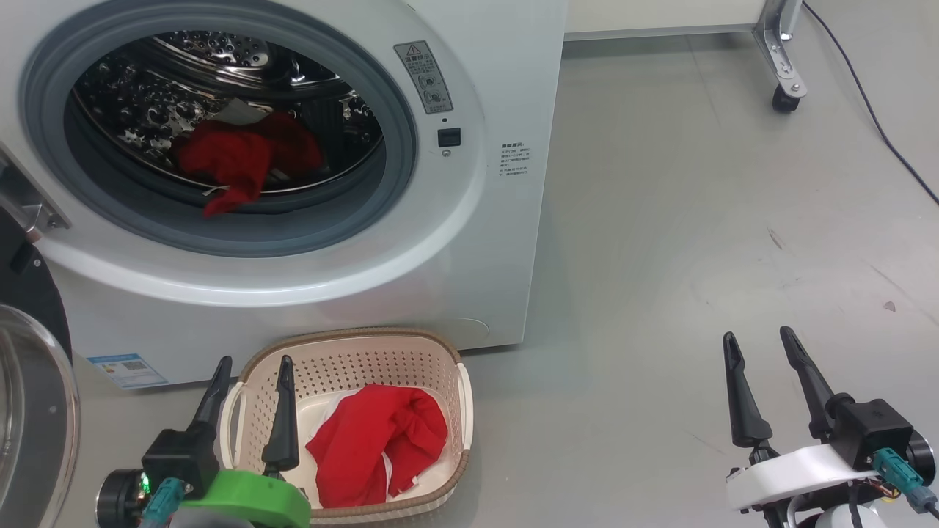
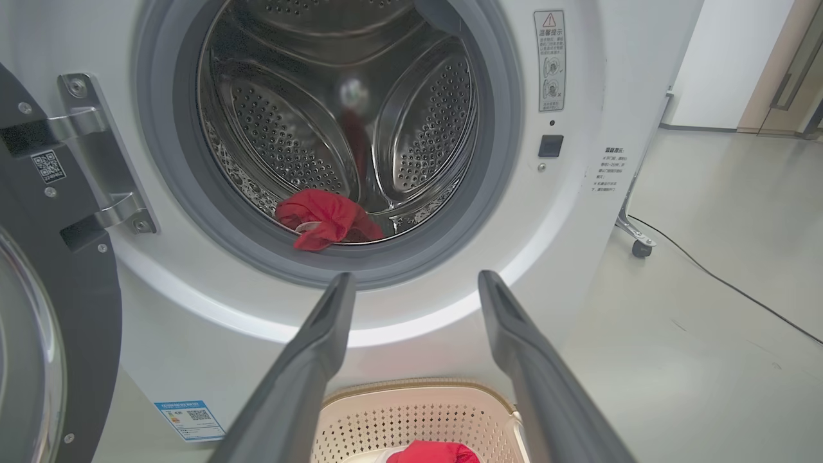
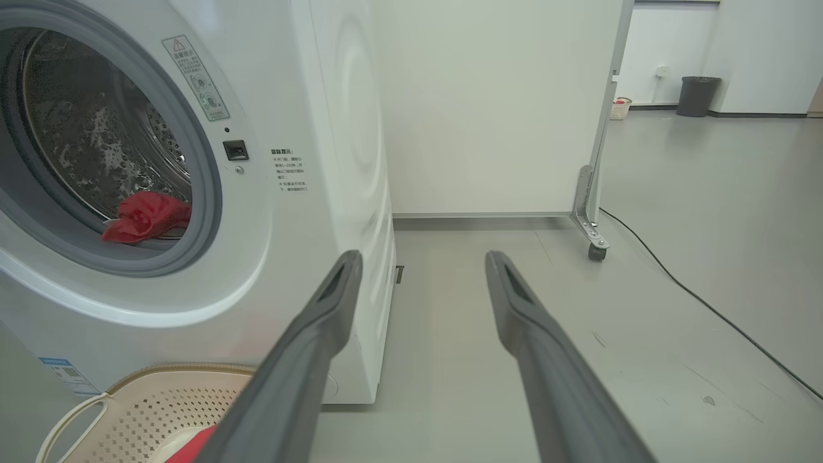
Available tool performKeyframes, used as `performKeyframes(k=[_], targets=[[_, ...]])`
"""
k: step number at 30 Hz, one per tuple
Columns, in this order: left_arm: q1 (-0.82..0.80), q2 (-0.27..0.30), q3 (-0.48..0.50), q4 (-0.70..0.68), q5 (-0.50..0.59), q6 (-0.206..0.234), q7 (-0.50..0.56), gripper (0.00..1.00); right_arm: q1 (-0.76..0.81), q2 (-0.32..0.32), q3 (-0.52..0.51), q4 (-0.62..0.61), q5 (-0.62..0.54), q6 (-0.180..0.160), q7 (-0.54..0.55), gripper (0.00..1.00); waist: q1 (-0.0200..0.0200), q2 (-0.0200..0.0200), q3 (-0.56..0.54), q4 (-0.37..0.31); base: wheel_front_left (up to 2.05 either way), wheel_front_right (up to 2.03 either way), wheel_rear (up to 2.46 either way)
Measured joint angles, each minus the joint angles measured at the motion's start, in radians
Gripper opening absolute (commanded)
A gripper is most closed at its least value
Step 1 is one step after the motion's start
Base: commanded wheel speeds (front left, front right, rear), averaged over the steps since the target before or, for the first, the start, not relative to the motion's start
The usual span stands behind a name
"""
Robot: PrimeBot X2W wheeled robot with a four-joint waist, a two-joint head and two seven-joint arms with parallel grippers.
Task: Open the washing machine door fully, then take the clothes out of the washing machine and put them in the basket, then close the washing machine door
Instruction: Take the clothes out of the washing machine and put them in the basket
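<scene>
currently: door open, clothes split between drum and basket

the washing machine (image 1: 469,242) stands with its drum mouth uncovered. the washing machine door (image 1: 29,381) is swung out on its hinge at the machine's left side, clear of the opening.

one red bundle of the clothes (image 1: 242,158) lies on the bottom of the drum, just inside the grey gasket. a second red piece (image 1: 378,444), with some white cloth, lies in the basket (image 1: 352,341). the basket sits on the floor directly in front of the machine's base, below the drum mouth.

the left gripper (image 1: 254,361) hovers in front of the machine at the basket's left end. its fingers are spread wide and hold nothing.

the right gripper (image 1: 757,335) hovers over bare floor to the right of the machine, well apart from the basket. its fingers are spread wide and hold nothing.
</scene>
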Motion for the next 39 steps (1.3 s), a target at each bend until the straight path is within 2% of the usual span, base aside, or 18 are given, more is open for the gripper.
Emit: performKeyframes(k=[20,29,39], targets=[[-0.016,0.009,0.010,-0.010,-0.013,0.006,0.055,1.00,-0.001,0.006,0.027,-0.007,0.000,0.001,0.000,1.00,0.0000,0.0000,0.029,-0.025,0.00,0.00,0.00],[-0.173,0.018,0.018,0.095,-0.044,-0.015,0.137,1.00,-0.007,0.006,0.037,-0.016,0.000,0.004,0.000,1.00,0.0000,0.0000,0.074,-0.051,0.00,0.00,0.00],[-0.368,0.064,0.044,0.230,-0.057,-0.019,0.274,1.00,-0.037,0.006,0.051,-0.032,0.001,0.011,0.000,1.00,0.0000,0.0000,0.155,-0.093,0.00,0.00,0.00]])
